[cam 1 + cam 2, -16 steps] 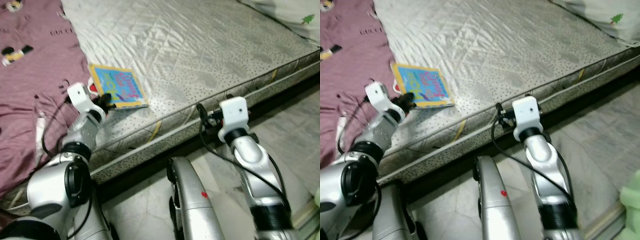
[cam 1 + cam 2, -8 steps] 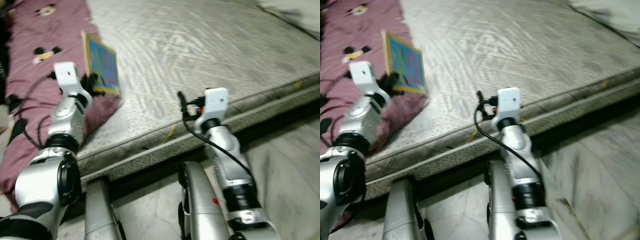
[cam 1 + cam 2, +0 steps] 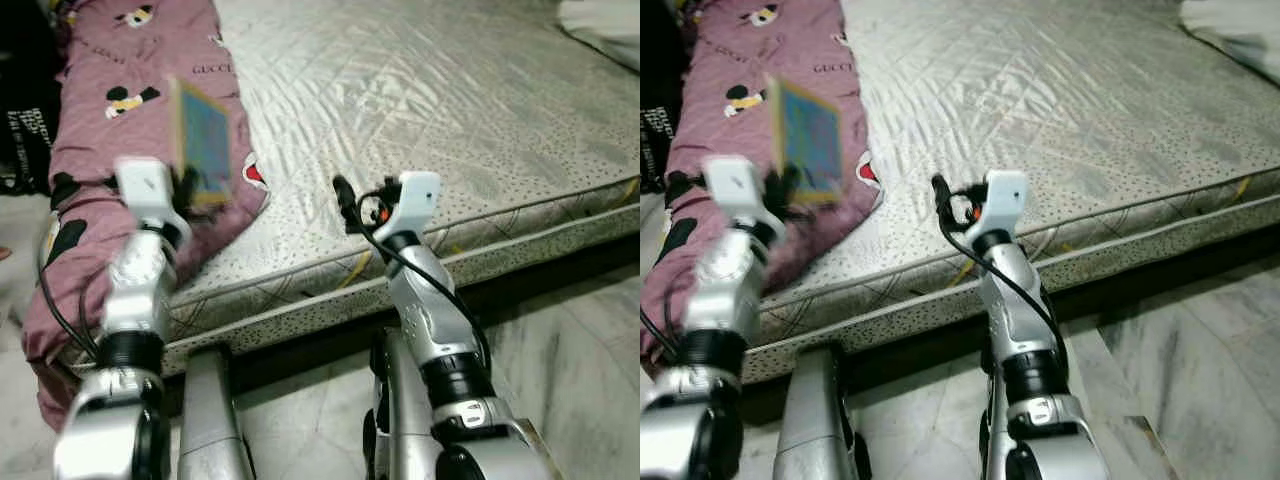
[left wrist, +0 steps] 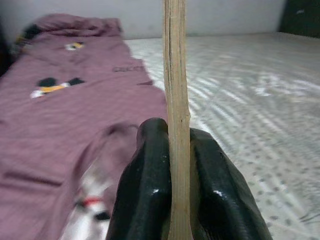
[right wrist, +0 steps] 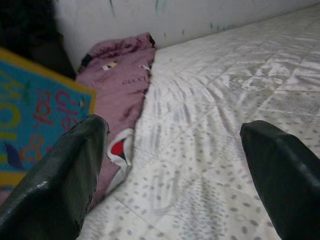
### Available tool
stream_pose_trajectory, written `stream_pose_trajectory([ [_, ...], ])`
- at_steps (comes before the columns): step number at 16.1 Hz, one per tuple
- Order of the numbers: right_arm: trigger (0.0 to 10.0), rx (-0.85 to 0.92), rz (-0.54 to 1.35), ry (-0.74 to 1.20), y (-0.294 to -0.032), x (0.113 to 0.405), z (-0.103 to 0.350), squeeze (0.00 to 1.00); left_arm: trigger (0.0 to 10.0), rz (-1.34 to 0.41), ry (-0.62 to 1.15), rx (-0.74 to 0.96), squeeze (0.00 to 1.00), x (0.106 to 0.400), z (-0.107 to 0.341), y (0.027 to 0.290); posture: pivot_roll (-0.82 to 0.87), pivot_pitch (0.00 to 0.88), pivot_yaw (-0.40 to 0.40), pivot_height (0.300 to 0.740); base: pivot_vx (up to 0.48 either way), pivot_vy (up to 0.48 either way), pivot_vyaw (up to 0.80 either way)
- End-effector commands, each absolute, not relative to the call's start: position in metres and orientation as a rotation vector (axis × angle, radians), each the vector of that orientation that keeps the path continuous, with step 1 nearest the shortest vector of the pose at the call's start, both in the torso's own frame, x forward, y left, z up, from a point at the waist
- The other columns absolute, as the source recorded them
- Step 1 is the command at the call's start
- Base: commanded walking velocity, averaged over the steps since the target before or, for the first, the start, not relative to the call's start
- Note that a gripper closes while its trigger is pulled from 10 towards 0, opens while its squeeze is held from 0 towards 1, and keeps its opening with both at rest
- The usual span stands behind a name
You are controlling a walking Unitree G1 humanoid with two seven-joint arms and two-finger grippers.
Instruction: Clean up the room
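A thin blue picture book with a yellow border (image 3: 203, 141) is held upright in the air above the purple blanket (image 3: 110, 90) on the mattress (image 3: 420, 90). My left gripper (image 4: 175, 165) is shut on the book's near side edge (image 4: 176, 100), which I see end-on between the black fingers (image 4: 142, 185). My right gripper (image 5: 175, 165) is open over the mattress's near edge, its fingers (image 5: 60, 170) wide apart with nothing between them. The book's cover (image 5: 35, 120) is visible past that gripper's finger.
The purple blanket with cartoon prints lies along the mattress's left side and hangs over its edge. A pale pillow (image 3: 600, 18) sits at the far right corner. Grey marble floor (image 3: 570, 360) lies before the bed. A dark bag (image 3: 22, 140) stands at the far left.
My left gripper has lifted the book off the mattress and carried it over the blanket, turning it upright. The camera has swung left, so the whole scene has shifted.
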State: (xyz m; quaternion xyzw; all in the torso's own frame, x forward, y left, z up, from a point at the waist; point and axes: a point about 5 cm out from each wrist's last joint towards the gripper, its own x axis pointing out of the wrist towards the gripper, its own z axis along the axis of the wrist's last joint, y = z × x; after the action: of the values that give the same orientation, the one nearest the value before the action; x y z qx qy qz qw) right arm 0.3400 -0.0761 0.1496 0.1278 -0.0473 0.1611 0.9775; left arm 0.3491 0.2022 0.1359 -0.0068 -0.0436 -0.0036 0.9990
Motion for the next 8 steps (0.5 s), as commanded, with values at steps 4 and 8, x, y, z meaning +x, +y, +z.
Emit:
stream_pose_trajectory([
  [4, 10.0, 0.293, 0.362, -0.091, -0.065, 0.342, 0.150, 0.00, 10.0, 0.044, -0.080, 0.045, 0.00, 0.324, 0.125, 0.198, 0.00, 0.000, 0.023, 0.536, 0.000, 0.000, 0.00],
  [8, 10.0, 0.308, 0.363, -0.084, -0.065, 0.345, 0.149, 0.00, 10.0, 0.073, -0.097, 0.051, 0.00, 0.321, 0.128, 0.200, -0.01, 0.000, 0.019, 0.579, 0.000, 0.000, 0.00],
])
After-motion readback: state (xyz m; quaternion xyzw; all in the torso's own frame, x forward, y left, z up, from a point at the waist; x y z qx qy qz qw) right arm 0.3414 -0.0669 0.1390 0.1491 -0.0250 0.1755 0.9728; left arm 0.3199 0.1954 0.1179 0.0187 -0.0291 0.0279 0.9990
